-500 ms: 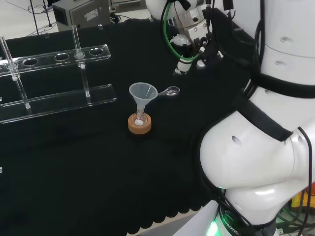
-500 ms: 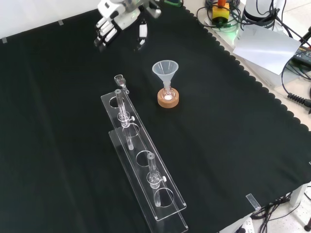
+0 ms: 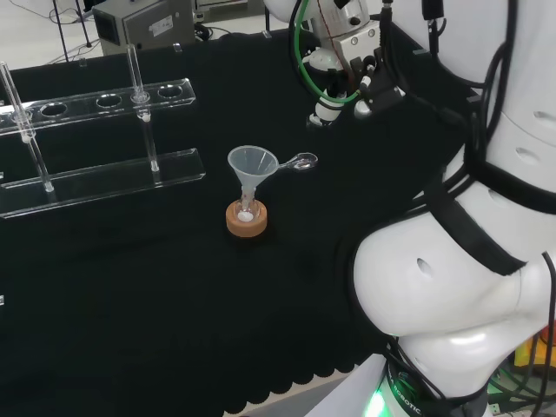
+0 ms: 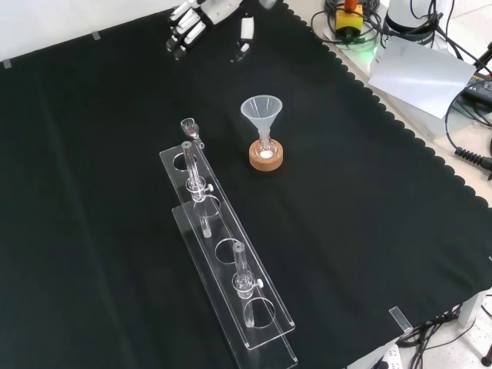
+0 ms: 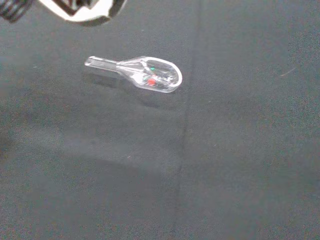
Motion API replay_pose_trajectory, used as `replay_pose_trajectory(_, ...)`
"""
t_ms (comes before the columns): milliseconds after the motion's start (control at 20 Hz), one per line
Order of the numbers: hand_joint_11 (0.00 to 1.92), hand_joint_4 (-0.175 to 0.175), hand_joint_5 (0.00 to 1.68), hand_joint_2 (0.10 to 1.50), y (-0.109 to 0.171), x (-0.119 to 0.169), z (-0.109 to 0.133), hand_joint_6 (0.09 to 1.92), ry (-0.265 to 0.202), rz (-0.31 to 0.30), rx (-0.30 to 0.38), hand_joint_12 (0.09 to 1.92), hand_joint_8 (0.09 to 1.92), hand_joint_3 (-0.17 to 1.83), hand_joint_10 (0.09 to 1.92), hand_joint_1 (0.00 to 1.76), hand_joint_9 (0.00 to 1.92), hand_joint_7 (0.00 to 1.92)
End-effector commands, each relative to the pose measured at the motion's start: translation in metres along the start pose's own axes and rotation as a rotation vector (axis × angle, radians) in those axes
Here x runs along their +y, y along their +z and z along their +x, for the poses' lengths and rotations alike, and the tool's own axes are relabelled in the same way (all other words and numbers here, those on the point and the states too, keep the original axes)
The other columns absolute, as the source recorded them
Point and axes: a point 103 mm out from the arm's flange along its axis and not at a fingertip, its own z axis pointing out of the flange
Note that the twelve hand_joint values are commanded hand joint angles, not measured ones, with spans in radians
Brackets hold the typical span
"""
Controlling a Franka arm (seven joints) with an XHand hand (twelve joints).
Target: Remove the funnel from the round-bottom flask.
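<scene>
I see the funnel (image 4: 262, 113) still seated in the round-bottom flask (image 4: 266, 151), which sits on its cork ring (image 4: 266, 159) toward the middle of the surface (image 4: 369, 231). In the front view the robot hand (image 4: 201, 17) hangs above the far edge of the surface, well apart from the funnel and up-left of it. Its fingers (image 4: 182, 37) look fairly straight and hold nothing. In the head view the robot hand (image 3: 347, 65) is up-right of the funnel (image 3: 252, 163). A small clear glass scoop (image 5: 142, 75) lies on the cloth near the funnel, and a clear rack (image 4: 231, 261) stands towards the near edge.
</scene>
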Motion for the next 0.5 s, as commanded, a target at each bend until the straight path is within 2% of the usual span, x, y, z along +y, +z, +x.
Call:
replay_pose_trajectory(50, 0.03, -0.066, 0.26, 0.61, -0.002, -0.034, 0.028, 0.09, -0.089, 0.043, 0.045, 1.45, 0.69, 0.65, 0.73, 0.78, 0.32, 0.11)
replay_pose_trajectory(200, 0.1, -0.067, 0.22, 0.6, 0.001, -0.042, 0.041, 0.09, -0.131, 0.075, 0.071, 1.45, 0.69, 0.65, 0.72, 0.75, 0.33, 0.09)
replay_pose_trajectory(350, 0.22, -0.07, 0.15, 0.58, 0.002, -0.047, 0.051, 0.09, -0.168, 0.082, 0.107, 1.44, 0.69, 0.62, 0.71, 0.7, 0.34, 0.04)
replay_pose_trajectory(500, 0.3, -0.07, 0.13, 0.58, 0.002, -0.047, 0.064, 0.09, -0.189, 0.089, 0.111, 1.43, 0.7, 0.59, 0.72, 0.68, 0.34, 0.03)
